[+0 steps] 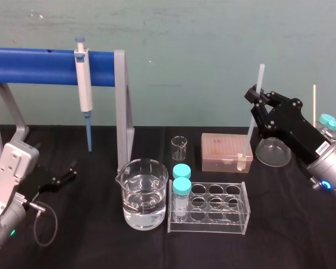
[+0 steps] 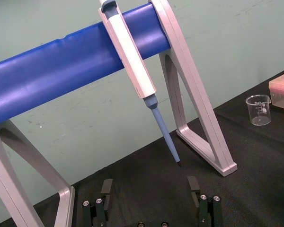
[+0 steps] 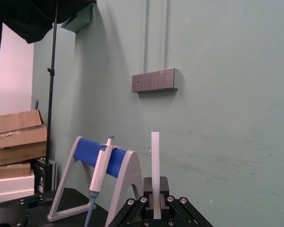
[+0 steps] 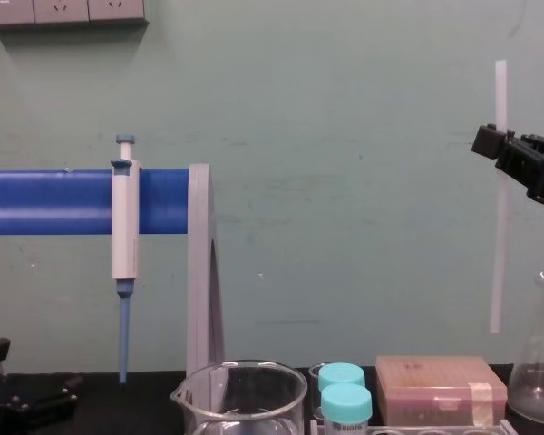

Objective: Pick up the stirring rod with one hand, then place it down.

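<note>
Green wall behind, black-covered table (image 1: 101, 246) in front, glassware along its middle. Right pincer (image 1: 256, 100) is raised well above the table on the right side, closed narrowly on the stirring rod (image 1: 250, 131) about a third of the way down from its top end. The rod's long axis stands near upright, slightly tilted; its lower end hangs free over the right end of the pink tip box (image 1: 227, 152), just beside the conical flask (image 1: 273, 152). Right arm reaches in from the right edge, wrist angled up toward the wall. Left pincer (image 1: 67, 174) sits low at the left by the pipette stand (image 1: 45, 65), jaws wide, holding nothing. Assessment: pick-up is done; setting down calls for lowering and laying the rod onto bare cloth, clear of flask and tube rack (image 1: 210, 207).
</note>
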`<state>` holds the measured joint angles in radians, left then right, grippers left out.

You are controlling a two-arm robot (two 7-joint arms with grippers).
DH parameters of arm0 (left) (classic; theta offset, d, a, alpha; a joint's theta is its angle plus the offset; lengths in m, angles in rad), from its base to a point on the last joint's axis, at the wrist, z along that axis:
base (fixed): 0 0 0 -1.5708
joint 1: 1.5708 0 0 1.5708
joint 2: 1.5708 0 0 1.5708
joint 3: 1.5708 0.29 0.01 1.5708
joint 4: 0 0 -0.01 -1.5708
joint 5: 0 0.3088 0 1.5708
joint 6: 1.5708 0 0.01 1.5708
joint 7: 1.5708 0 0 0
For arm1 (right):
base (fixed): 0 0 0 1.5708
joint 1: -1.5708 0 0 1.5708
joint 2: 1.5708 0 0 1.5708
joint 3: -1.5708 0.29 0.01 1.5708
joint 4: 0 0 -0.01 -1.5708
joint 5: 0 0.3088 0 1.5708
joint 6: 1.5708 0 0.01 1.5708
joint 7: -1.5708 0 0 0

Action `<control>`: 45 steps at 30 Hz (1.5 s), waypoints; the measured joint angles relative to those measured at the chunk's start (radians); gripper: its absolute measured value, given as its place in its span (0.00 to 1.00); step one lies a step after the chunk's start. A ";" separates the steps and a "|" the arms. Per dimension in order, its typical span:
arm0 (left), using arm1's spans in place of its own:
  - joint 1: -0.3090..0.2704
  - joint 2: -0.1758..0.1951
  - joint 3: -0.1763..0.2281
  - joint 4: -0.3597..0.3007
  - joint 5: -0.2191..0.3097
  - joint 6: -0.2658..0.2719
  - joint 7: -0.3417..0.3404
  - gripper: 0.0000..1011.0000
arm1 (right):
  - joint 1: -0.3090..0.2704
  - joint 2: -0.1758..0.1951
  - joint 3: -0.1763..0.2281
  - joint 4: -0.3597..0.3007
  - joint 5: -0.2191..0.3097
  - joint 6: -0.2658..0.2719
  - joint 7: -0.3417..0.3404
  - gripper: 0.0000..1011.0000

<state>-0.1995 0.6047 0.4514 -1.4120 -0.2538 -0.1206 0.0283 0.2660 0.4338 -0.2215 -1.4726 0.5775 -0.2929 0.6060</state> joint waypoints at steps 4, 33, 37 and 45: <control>0.000 0.000 0.000 0.000 0.000 0.000 0.000 0.99 | 0.000 0.002 -0.001 0.001 0.004 -0.001 0.005 0.07; 0.000 0.000 0.000 0.000 0.000 0.000 0.000 0.99 | -0.015 0.057 -0.078 0.140 0.155 -0.030 0.233 0.07; 0.000 0.000 0.000 0.000 0.000 0.000 0.000 0.99 | -0.005 0.049 -0.087 0.167 0.152 -0.047 0.245 0.07; 0.000 0.000 0.000 0.000 0.000 0.000 0.000 0.99 | 0.010 0.039 -0.109 0.216 0.121 -0.087 0.267 0.07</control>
<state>-0.1995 0.6047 0.4514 -1.4120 -0.2539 -0.1205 0.0283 0.2763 0.4728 -0.3306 -1.2567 0.6990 -0.3799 0.8731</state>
